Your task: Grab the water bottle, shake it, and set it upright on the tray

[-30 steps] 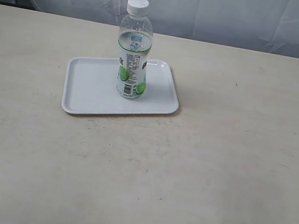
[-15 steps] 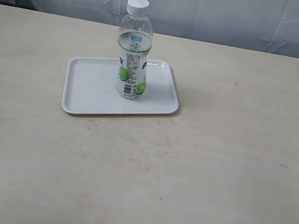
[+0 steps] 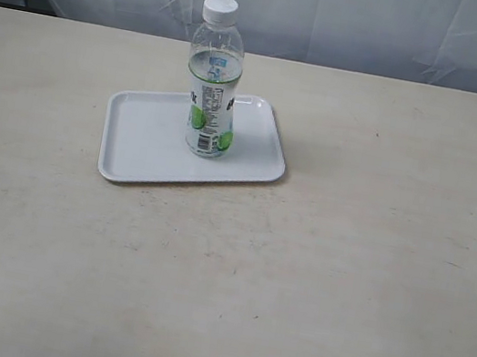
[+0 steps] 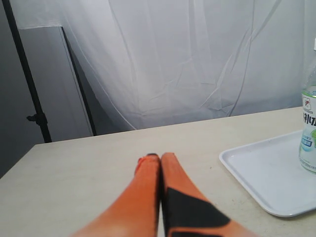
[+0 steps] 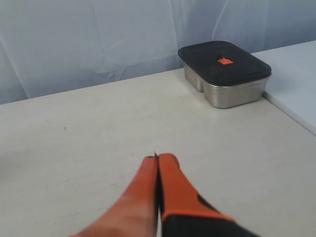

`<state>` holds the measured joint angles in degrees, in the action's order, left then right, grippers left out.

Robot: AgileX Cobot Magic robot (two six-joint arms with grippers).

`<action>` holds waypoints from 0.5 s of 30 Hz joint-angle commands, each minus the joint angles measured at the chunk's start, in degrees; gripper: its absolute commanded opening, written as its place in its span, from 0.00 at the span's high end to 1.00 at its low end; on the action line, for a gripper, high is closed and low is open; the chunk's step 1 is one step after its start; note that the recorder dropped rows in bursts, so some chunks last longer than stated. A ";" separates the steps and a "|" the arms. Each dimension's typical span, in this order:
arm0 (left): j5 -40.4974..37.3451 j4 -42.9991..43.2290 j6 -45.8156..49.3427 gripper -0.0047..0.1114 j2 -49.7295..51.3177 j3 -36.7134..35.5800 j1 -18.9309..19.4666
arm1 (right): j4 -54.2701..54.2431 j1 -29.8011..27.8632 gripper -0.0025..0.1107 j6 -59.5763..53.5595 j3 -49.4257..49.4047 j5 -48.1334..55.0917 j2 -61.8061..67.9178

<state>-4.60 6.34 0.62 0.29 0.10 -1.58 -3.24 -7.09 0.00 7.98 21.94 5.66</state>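
water bottle point(image 3: 212, 81): clear plastic, white screw cap, white-green label; upright on the tray's right half in the exterior view; fill level hard to read, perhaps near the label top
tray point(image 3: 139, 138): flat white plastic, rounded corners, low rim
worktop point(image 3: 314, 275): matte beige, faintly scuffed
left claw point(image 4: 154, 157): orange fingers pressed together, empty
right claw point(image 5: 157, 158): same, empty
box point(image 5: 224, 74): steel, rounded rectangle, dark lid

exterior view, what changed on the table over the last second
A red and black part, likely of the right arm, showed at the right edge a second ago and has pulled out of sight; it was already gone half a second ago. Nothing was grabbed or let go. The bottle stands upright on the tray in the same spot, and the table looks unchanged.
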 commanded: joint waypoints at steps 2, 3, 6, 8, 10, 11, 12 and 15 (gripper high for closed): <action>0.31 0.19 -0.23 0.96 -0.29 -0.10 -0.33 | 1.17 -0.19 0.99 1.04 -4.04 -4.76 -1.81; 0.31 0.19 -0.23 0.96 -0.29 -0.10 -0.33 | 1.17 -0.19 0.99 1.04 -4.57 -4.51 -2.43; 0.31 0.19 -0.23 0.96 -0.29 -0.10 -0.33 | 1.17 -0.19 0.99 1.72 -6.57 -4.21 -4.85; 0.31 0.19 -0.23 0.96 -0.29 -0.10 -0.33 | 1.17 -0.19 0.99 2.53 -7.86 -4.02 -5.66; 0.31 0.19 -0.23 0.96 -0.29 -0.10 -0.33 | 1.17 -0.19 0.99 3.15 -7.98 -2.98 -5.66; 0.31 0.19 -0.23 0.96 -0.29 -0.10 -0.33 | 1.17 -0.19 0.99 3.15 -7.98 -2.36 -5.66; 0.31 0.19 -0.23 0.96 -0.29 -0.10 -0.33 | 1.17 -0.19 0.99 3.18 -7.98 -2.16 -5.66; 0.31 0.19 -0.23 0.96 -0.29 -0.10 -0.33 | 1.17 -0.19 0.99 3.18 -7.98 -2.26 -5.66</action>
<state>-4.60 6.34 0.62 0.29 0.10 -1.58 -2.47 -7.09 2.89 0.26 19.92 0.43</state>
